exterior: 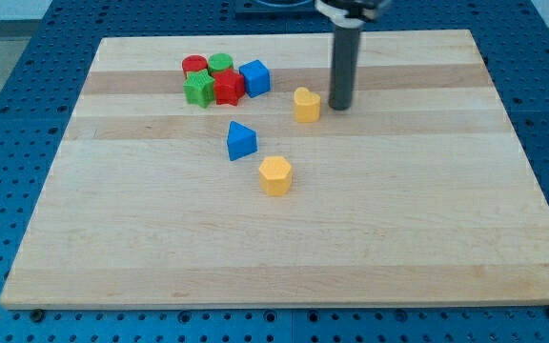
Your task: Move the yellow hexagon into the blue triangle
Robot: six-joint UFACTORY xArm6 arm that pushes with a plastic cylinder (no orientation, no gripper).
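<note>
Nearest the view's bottom, the yellow hexagon (275,175) lies well below-left of my tip (339,106), just beside the blue triangle (241,141), not touching. Since my tip is a bare rod holding nothing, beside the yellow heart block (307,104), I should circle to the hexagon's lower-right and push up-left, avoiding the far red, green and blue cluster (223,80)

The arm comes down from the view's top edge, where only a small part of its light housing shows. The straight dark rod hangs upright, and my tip (339,107) seems to rest on the surface, in the upper middle of the view.
</note>
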